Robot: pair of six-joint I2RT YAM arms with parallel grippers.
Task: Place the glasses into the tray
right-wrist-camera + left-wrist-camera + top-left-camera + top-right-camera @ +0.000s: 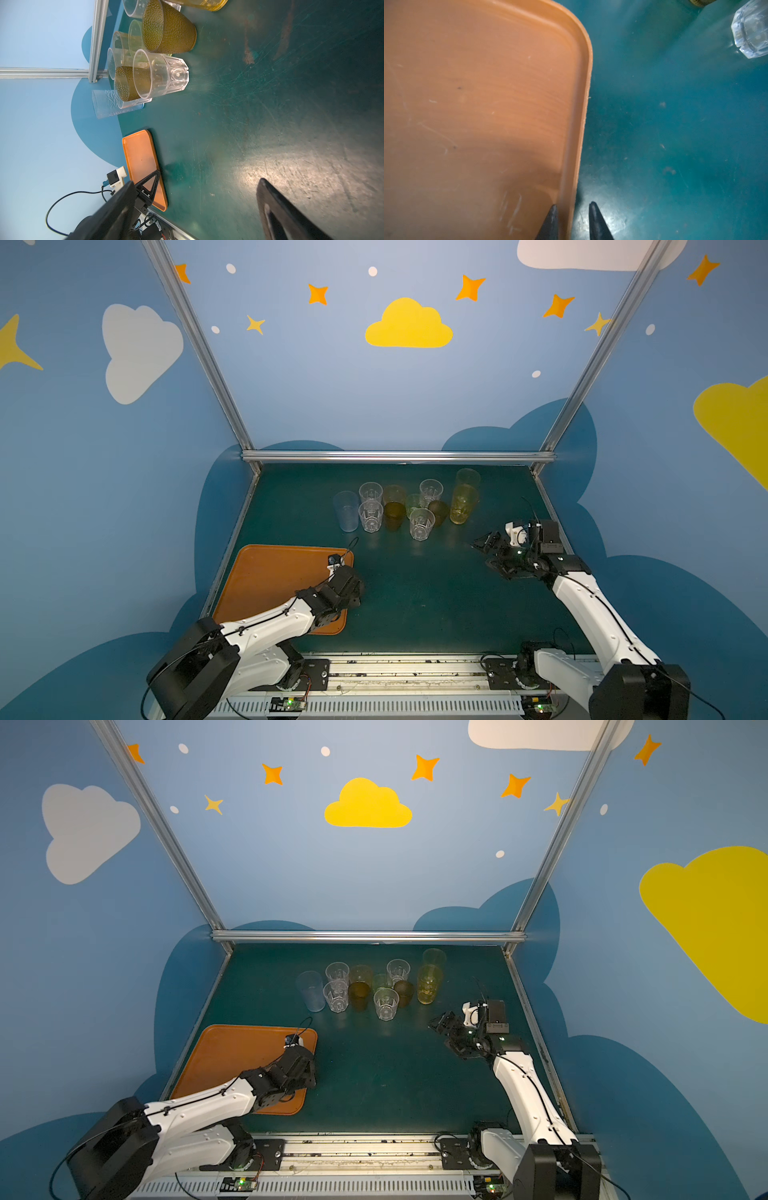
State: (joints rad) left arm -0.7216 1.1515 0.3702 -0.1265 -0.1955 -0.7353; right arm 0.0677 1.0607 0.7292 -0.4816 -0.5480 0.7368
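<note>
**Left pincer astride the tray rim, every glass out on the counter**

In the left wrist view the left pincer (572,206) is parted only narrowly. Its two dark tips sit either side of the raised rim of the tray (477,104), along the edge below a rounded corner. One tip is over the tray floor and the other over the counter (675,135). A sliver of gap shows on each side of the rim. Whether either tip touches it cannot be told. In both top views the wrist of this arm hides the tips. The tray lies flat at the near left of the counter.

The right pincer (488,553) hangs over the right side of the counter, spread wide and gripping nothing, aimed leftward.

The glasses stand upright in a tight cluster toward the far middle of the counter, well apart from the tray. At the left end is the frosted bluish glass (346,511). Next come two clear faceted glasses (370,491) (370,516), one behind the other. The amber glass (394,493) stands behind a dark brown glass (394,516). To the right is the green glass (414,502), then two more clear faceted ones (431,491) (422,524) and the second dark brown glass (439,512). The two tall yellow glasses (468,479) (464,504) close the right end, nearest the right pincer.
</note>
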